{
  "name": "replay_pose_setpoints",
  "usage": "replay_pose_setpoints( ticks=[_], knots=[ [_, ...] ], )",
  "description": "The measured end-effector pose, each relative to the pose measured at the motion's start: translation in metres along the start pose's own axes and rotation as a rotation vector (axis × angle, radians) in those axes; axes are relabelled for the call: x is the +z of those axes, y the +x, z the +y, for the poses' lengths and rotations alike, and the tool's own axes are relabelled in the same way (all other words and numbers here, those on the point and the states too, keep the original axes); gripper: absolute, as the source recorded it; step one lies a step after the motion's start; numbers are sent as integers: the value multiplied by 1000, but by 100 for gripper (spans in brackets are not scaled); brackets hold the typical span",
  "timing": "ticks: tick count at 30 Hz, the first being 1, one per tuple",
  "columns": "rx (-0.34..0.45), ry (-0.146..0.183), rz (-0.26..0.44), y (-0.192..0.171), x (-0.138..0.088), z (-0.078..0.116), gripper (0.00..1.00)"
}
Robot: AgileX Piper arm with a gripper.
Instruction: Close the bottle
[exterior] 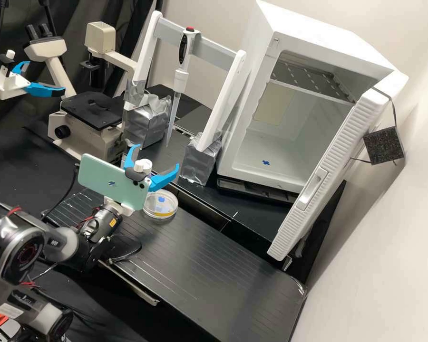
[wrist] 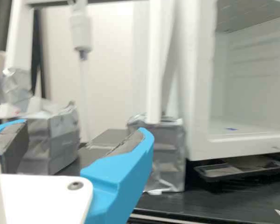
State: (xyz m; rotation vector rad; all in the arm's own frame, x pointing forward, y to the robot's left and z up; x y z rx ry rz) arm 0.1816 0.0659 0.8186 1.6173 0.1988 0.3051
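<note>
High view first: what I take for the bottle [exterior: 148, 164] is a round white top, partly behind the claw [exterior: 157, 156], near the far edge of the desk [exterior: 223, 259], toward its left end. Most of it is hidden, so I can't tell if its cap is loose or if the claw touches it. The claw is open, its blue fingers spread wide.

I guess the bottle is light, hard and a bit slippery, and could tip. I would hold the cap low on its round side, squeeze softly and keep it level.

The dish [exterior: 160, 209] on the desk, near that same edge, is clear, flat and round like a lid, with blue and yellow bits. The desk is black and shiny, with thin lines. A smooth, mint-green phone [exterior: 100, 179] sits on my arm.

Past the far edge, crinkly silver tape wraps the boxy feet [exterior: 199, 161] of a smooth white stand [exterior: 223, 97]. A long, thin pipette [exterior: 180, 78] hangs there. Beside it, the big white box [exterior: 328, 42] has a ribbed door [exterior: 323, 168], wide open.
</note>
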Motion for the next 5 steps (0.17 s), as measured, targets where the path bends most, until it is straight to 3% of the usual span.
replay_pose_setpoints(
  ticks=[5],
  knots=[
    [21,73,-40,-6,8,4,100]
  ],
)
